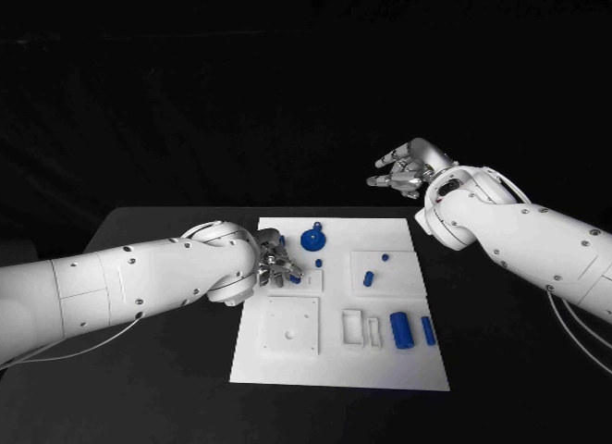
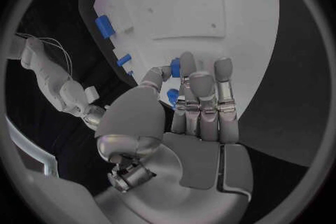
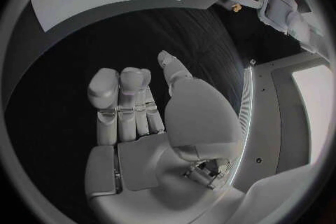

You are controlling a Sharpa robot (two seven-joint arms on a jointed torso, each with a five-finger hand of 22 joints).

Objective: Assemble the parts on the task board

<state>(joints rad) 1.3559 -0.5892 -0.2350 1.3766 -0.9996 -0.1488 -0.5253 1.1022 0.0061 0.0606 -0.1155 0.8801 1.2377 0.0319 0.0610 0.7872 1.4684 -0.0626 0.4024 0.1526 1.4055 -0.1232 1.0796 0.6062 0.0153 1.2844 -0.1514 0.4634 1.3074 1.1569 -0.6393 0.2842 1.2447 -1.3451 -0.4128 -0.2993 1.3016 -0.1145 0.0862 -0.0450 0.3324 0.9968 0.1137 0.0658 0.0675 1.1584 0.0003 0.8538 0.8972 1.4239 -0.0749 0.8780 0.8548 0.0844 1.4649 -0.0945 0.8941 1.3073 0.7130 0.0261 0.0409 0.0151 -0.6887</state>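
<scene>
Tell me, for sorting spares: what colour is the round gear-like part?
Blue round part, clearest in the head view.

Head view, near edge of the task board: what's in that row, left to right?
Raised white square plate → white rectangular frame → small white block → large blue cylinder → slimmer blue cylinder, all on the task board.
</scene>
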